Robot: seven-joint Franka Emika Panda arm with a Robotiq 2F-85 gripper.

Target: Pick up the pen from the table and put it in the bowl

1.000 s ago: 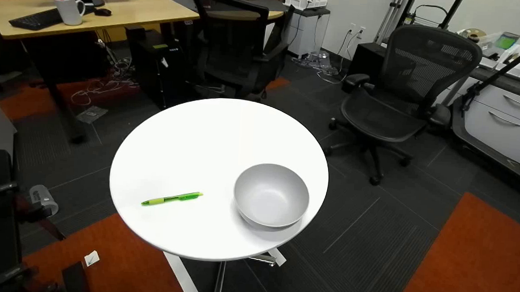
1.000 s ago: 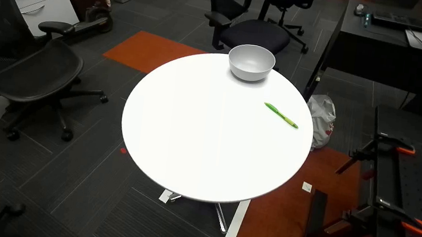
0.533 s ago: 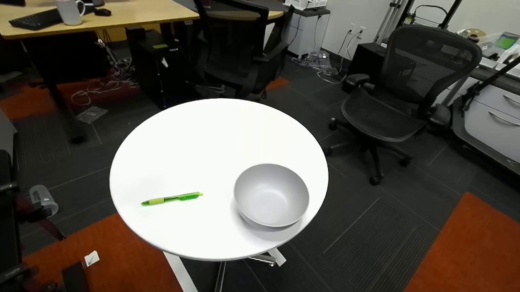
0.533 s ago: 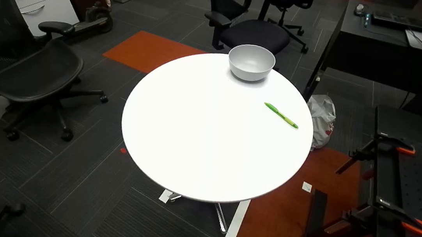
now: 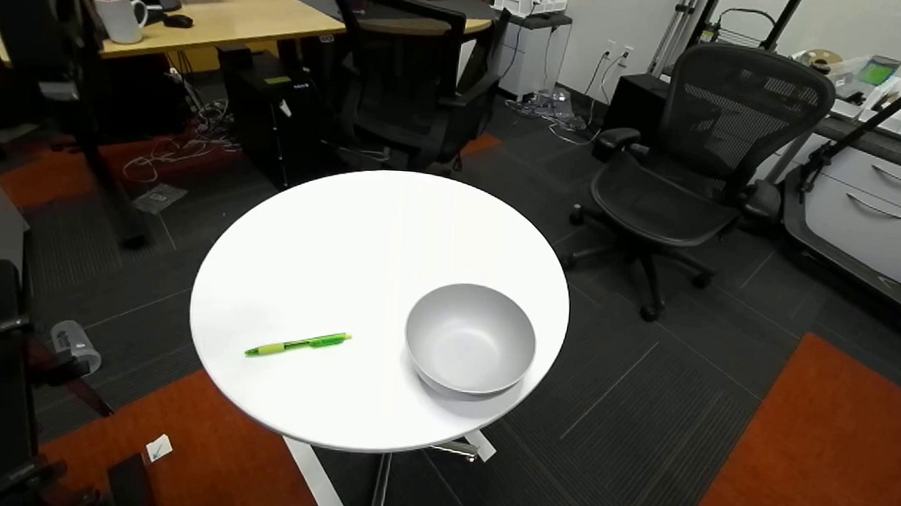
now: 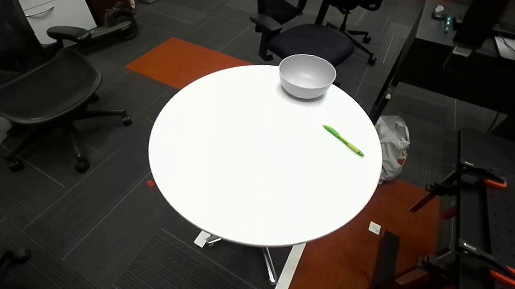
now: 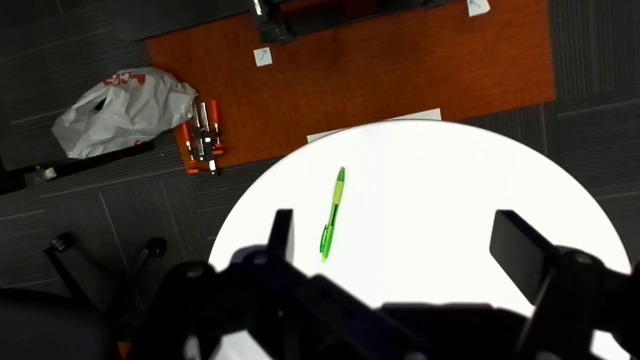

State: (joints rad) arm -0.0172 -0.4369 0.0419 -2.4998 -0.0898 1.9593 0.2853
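Claw (image 7: 396, 230): spread wide, gripping nothing, well apart from the surface (image 7: 425, 180).
Pen (image 7: 333, 214): lying on the surface, left of the claw's middle in your wrist view.
Pen's long axis: nearly square to your closing line; you'd likely want a sideways shift, then descent.

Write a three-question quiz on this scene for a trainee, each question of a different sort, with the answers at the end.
1. What colour is the pen on the round table?
2. True or false: in the wrist view, the gripper is open.
3. Which of these stands on the round table along with the pen?
A) mug
B) bowl
C) chair

Key: 1. Green. 2. True. 3. B.
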